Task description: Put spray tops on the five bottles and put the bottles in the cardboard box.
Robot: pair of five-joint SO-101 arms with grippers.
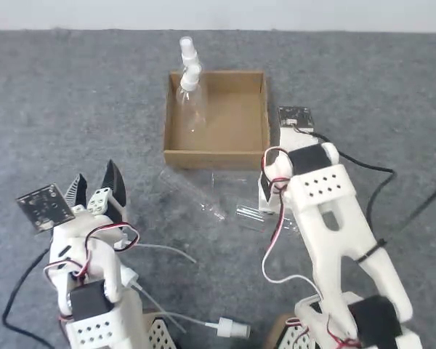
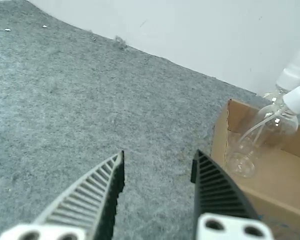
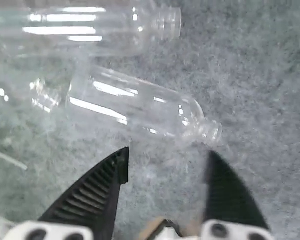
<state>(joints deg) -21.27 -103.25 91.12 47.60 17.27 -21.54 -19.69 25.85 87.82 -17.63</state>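
The cardboard box (image 1: 216,151) stands at the middle back of the table. A clear bottle with a white spray top (image 1: 191,98) stands in its left corner (image 2: 257,132). A second capped bottle (image 1: 187,49) rises just behind it (image 2: 293,76). Uncapped clear bottles (image 1: 194,193) (image 1: 251,213) lie in front of the box,. In the right wrist view one lies close under the jaws (image 3: 140,107) and another farther off (image 3: 90,27). My right gripper (image 3: 167,157) hangs open over the near one (image 1: 267,190). My left gripper (image 1: 94,187) (image 2: 159,157) is open and empty above bare carpet, left of the box.
A loose white spray top (image 1: 229,329) with its thin tube lies near the front edge between the arms. Another thin tube (image 1: 167,251) lies beside the left arm. Grey carpet covers the table, and a white wall runs behind.
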